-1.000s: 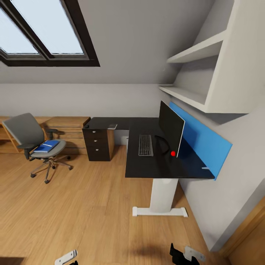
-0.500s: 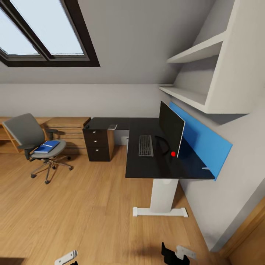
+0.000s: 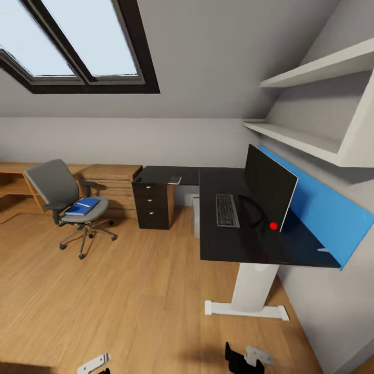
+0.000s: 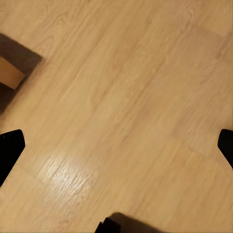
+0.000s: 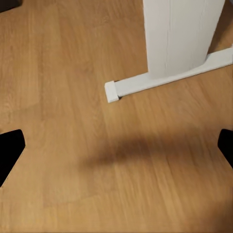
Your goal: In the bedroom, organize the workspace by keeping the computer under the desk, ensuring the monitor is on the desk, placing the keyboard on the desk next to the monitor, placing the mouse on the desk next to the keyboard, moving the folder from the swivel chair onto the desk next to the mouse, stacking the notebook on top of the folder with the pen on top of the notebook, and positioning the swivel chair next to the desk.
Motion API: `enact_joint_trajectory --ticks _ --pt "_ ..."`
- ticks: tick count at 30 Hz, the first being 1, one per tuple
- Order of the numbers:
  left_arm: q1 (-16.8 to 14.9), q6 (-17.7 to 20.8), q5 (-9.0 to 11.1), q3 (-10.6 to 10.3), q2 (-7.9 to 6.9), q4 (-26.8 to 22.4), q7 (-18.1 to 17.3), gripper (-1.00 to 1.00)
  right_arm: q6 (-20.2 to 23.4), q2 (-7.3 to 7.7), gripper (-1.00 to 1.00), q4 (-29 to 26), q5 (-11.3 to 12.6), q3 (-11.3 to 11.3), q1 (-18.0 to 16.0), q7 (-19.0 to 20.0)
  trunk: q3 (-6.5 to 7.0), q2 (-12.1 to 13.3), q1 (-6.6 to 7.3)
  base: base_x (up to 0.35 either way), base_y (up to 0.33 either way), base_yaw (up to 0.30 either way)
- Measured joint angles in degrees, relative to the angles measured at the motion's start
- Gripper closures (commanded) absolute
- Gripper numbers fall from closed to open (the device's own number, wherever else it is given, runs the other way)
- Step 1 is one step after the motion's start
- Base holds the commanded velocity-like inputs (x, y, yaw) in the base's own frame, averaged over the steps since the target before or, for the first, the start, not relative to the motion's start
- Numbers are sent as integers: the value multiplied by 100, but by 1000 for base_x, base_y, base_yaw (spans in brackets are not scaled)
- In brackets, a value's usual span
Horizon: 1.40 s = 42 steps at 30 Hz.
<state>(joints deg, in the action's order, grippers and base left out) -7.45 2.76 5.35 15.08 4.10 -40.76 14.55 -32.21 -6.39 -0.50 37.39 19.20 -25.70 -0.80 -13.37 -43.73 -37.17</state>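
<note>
The long black desk point(image 3: 244, 249) stands at the right against a blue back panel. On it are the black monitor point(image 3: 270, 186) and, in front of the screen, the keyboard point(image 3: 227, 210). A thin pale pen point(image 3: 322, 250) lies by the panel. The grey notebook point(image 3: 174, 179) and the small black mouse point(image 3: 138, 179) lie on the desk's far wing. The light grey computer point(image 3: 196, 217) stands under the desk. The swivel chair point(image 3: 67, 200) is far left with the blue folder point(image 3: 83, 206) on its seat. My left gripper point(image 4: 116, 145) and right gripper point(image 5: 116, 145) hang open over the wooden floor.
A black drawer unit point(image 3: 153, 205) with silver knobs carries the desk's far end. A light wooden dresser point(image 3: 111, 182) runs along the back wall behind the chair. The desk's white leg and foot point(image 5: 160, 80) stand close to my right gripper. White shelves point(image 3: 311, 140) hang above the desk.
The whole head view has shifted, so the desk and chair sit further right in the picture: the camera turned. My right gripper has edged left along the bottom edge.
</note>
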Motion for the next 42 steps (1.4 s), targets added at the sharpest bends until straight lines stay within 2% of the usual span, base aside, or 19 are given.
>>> enact_joint_trajectory --ticks 10,18,20,37,42 --pt "0 -17 -2 -10 0 0 4 -100 -4 -14 -100 1 -66 9 0 0 -38 0 0 299 182 263" --pt "0 -18 -5 -10 0 1 4 -100 -4 -55 -100 9 -392 11 0 0 -71 -1 0 311 160 262" --pt "0 -18 -3 -10 0 1 4 -100 -4 -58 -100 9 -414 9 0 0 -79 -1 0 312 159 262" --pt "0 -10 -1 -13 1 5 4 -100 -5 -63 -100 10 -435 8 -1 0 -149 -1 0 315 111 262" --pt "0 -10 -1 -81 5 9 7 -100 -5 -63 -100 11 -435 5 3 0 -168 -1 0 321 9 199"
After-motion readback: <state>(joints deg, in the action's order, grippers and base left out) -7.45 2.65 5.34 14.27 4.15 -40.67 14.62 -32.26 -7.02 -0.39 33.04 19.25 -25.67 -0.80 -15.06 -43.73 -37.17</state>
